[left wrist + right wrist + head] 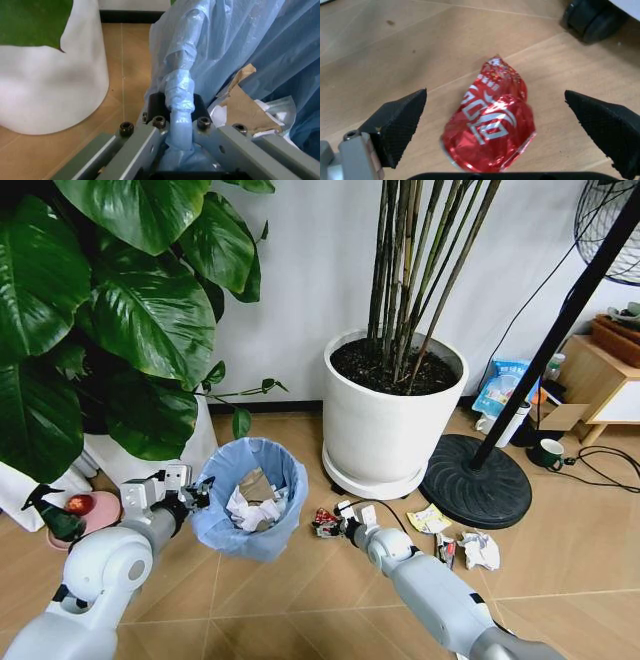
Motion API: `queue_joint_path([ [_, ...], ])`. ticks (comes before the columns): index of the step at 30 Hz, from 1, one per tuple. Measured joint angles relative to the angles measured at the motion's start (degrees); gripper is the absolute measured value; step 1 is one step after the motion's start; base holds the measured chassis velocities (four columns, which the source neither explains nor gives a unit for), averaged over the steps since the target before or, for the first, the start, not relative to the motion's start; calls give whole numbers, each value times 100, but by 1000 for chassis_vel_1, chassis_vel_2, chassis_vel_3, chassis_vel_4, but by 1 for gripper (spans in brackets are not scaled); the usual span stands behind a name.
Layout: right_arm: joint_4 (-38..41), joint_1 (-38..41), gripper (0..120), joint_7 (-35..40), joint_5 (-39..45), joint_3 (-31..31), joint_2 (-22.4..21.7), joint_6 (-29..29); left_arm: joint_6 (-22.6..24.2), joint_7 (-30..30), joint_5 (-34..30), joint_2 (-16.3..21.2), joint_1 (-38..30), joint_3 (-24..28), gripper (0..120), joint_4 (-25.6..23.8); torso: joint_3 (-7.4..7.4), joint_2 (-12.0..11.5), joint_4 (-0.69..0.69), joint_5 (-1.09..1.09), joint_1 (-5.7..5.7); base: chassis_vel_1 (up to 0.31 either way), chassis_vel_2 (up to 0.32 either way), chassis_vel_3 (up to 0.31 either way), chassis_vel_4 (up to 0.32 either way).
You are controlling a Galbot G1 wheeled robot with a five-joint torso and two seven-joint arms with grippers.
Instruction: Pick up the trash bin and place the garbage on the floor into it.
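Right wrist view has the right gripper (495, 123) spread wide around a red wrapper (490, 125) — white lettering unreadable — while left gripper (175, 112) clamps the trash bin (250, 495) rim.

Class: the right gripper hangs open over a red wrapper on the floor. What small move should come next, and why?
Probably lower the right gripper slightly and close its fingers on the red wrapper. The wrapper lies flat on the floor, centred between the open fingers and not yet gripped. The left gripper already holds the trash bin by its rim, about upright.
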Motion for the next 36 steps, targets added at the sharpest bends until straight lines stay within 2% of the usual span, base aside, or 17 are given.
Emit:
queue_joint_path([
  [7, -591, 232, 100, 43, 328, 79, 271, -105, 0, 56, -26, 16, -77, -57, 0, 120, 0, 0, 1, 2, 0, 0, 0, 0, 0],
  [17, -861, 288, 98, 75, 404, 143, 402, -167, 0, 92, -60, 101, -84, -98, 0, 127, 0, 0, 1, 1, 0, 0, 0, 0, 0],
  [18, -900, 299, 94, 93, 404, 155, 418, -198, 0, 92, -62, 107, -84, -98, 0, 119, 0, 0, 1, 1, 0, 0, 0, 0, 0],
  [19, -980, 304, 84, 106, 399, 176, 445, -200, 0, 92, -63, 111, -84, -94, 0, 103, 0, 0, 1, 2, 0, 0, 0, 0, 0],
  [22, -1006, 304, 78, 108, 390, 194, 454, -200, 0, 93, -63, 113, -82, -90, 0, 97, 0, 0, 1, 1, 0, 0, 0, 0, 0],
  [24, -1019, 298, 66, 107, 374, 217, 464, -200, 0, 95, -64, 116, -80, -84, 0, 83, -1, 0, 1, 2, 0, 0, 0, 0, 0],
  [26, -1031, 294, 58, 103, 368, 235, 475, -198, 0, 96, -64, 117, -79, -81, 0, 76, -1, 0, 1, 1, 0, 0, 0, 0, 0],
  [27, -1031, 294, 58, 103, 368, 235, 475, -198, 0, 96, -64, 117, -79, -81, 0, 76, -1, 0, 1, 1, 0, 0, 0, 0, 0],
  [30, -1059, 287, 43, 79, 360, 275, 499, -188, 0, 100, -64, 121, -75, -79, 0, 59, -1, 0, 2, 2, -1, 0, 0, 0, 0],
  [32, -1059, 286, 43, 76, 360, 277, 499, -188, 0, 100, -64, 122, -74, -79, 0, 57, -1, 0, 2, 2, -1, 0, 0, 0, 0],
  [34, -1063, 269, 35, 57, 349, 296, 503, -174, 0, 105, -65, 124, -67, -88, 0, 55, -1, 0, 2, 2, -1, 0, 0, 0, 0],
  [36, -1056, 257, 34, 53, 343, 309, 504, -167, 1, 111, -65, 125, -64, -96, 0, 55, -1, 0, 2, 3, -1, 0, 0, 0, 0],
])
